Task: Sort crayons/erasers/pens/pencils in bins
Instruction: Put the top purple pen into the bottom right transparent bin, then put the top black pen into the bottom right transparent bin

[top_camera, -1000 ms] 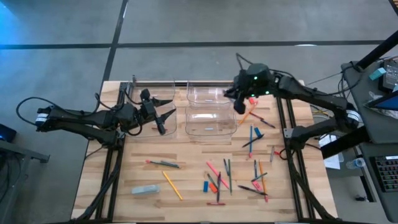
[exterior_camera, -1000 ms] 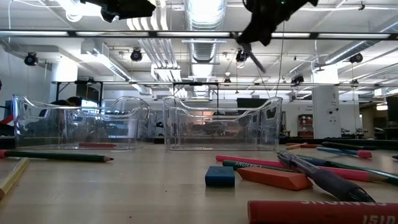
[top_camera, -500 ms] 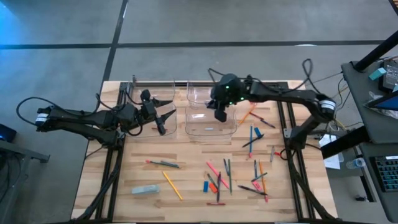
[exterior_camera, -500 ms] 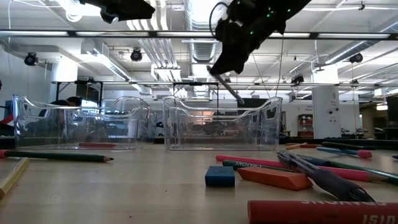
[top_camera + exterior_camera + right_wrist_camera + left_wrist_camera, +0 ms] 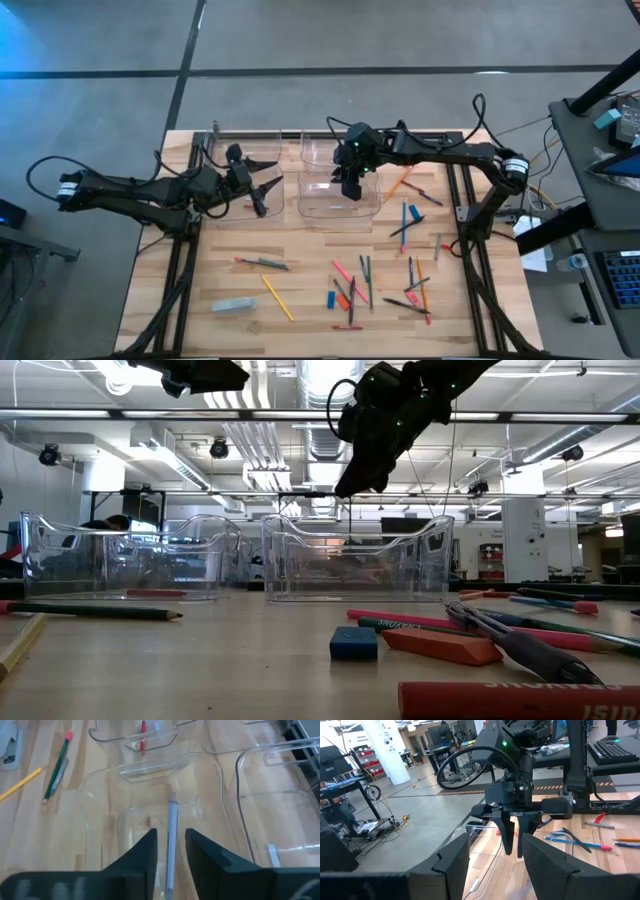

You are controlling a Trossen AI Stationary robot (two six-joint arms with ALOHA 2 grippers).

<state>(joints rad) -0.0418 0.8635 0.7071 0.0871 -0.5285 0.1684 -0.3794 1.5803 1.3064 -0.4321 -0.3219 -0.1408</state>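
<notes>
One grey pen [image 5: 171,832] has just been let go. In our right wrist view it lies in the middle of the frame, in line between the two dark fingers, over the floor of a clear bin [image 5: 105,800]. We judge it is there because this bin is meant for the pens. Whether it rests on the bin floor or is still falling, we cannot tell.

The right gripper [image 5: 349,184] hangs above this bin [image 5: 375,205], just right of centre in the upper half of the high view. Its jaws stand narrow, but wider than the pen, and their tips are visible with a gap on both sides of it, so they do not grip.

The left gripper [image 5: 258,186] waits at the left of the high view, over the left bins [image 5: 215,140], with jaws spread wide and nothing between them.

Many pencils, pens, crayons and erasers lie loose on the table [image 5: 300,300] in the lower right of the frame, so we judge most sorting is not yet done.
</notes>
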